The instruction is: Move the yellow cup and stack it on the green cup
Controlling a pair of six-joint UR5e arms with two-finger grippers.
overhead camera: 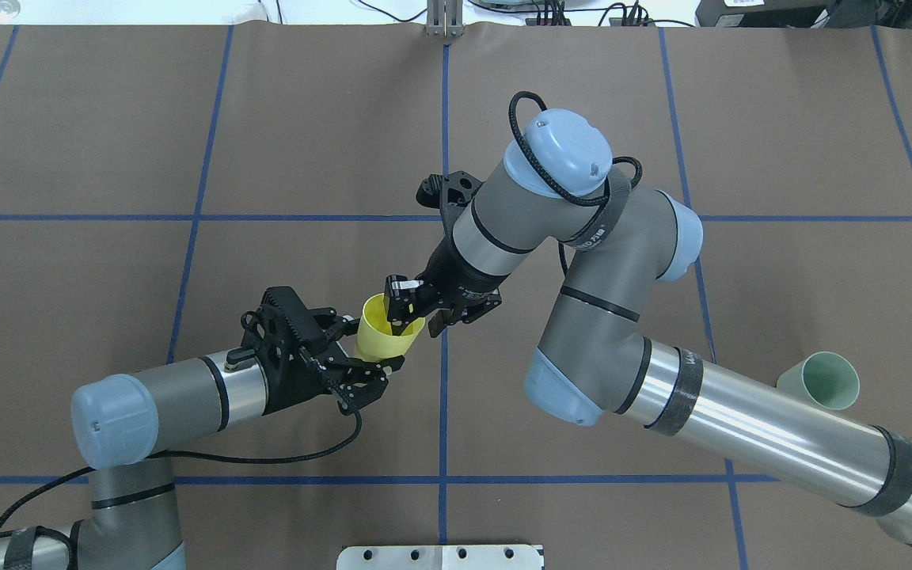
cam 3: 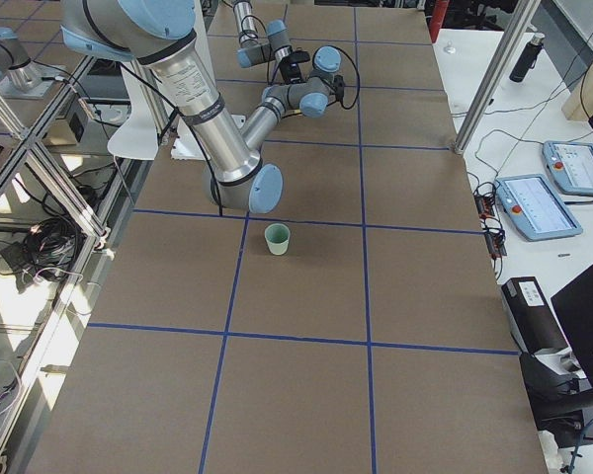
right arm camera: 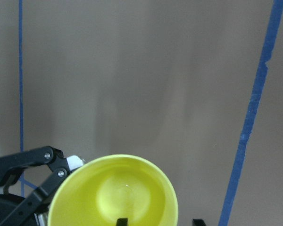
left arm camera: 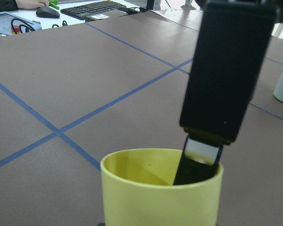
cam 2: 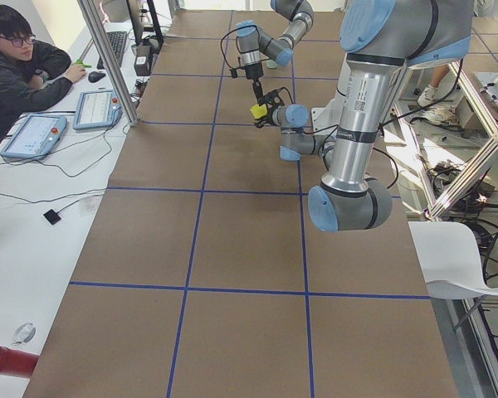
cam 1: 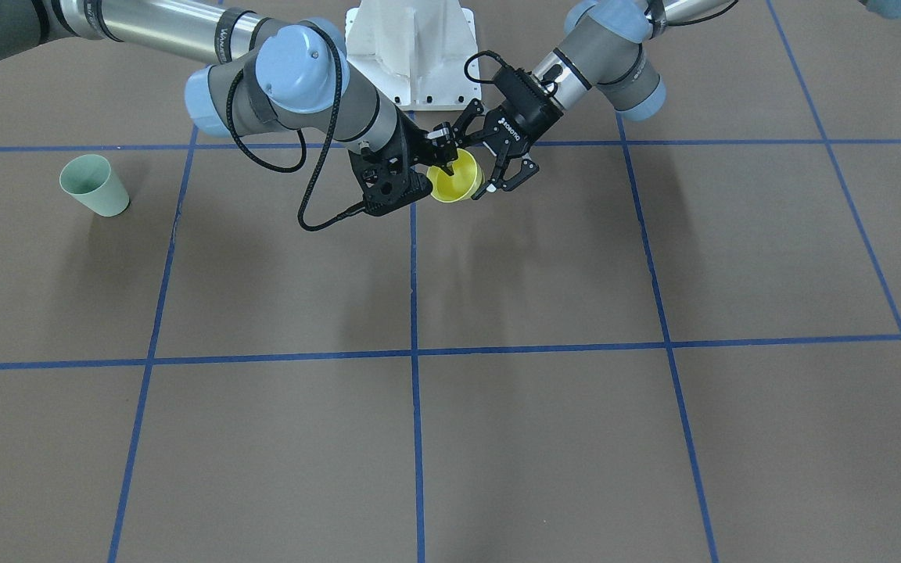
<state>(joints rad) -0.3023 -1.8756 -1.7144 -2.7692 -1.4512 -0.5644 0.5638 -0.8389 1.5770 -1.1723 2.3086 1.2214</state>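
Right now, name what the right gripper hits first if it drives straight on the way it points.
The yellow cup. One of the right gripper's fingers sits inside its mouth, so it would likely meet the inner wall or floor; which, unclear.

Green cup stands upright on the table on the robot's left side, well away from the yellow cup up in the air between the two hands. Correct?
Wrong side. The green cup stands upright on the table on the robot's right side, as the overhead view shows, well away from the yellow cup up in the air between the left hand and right hand.
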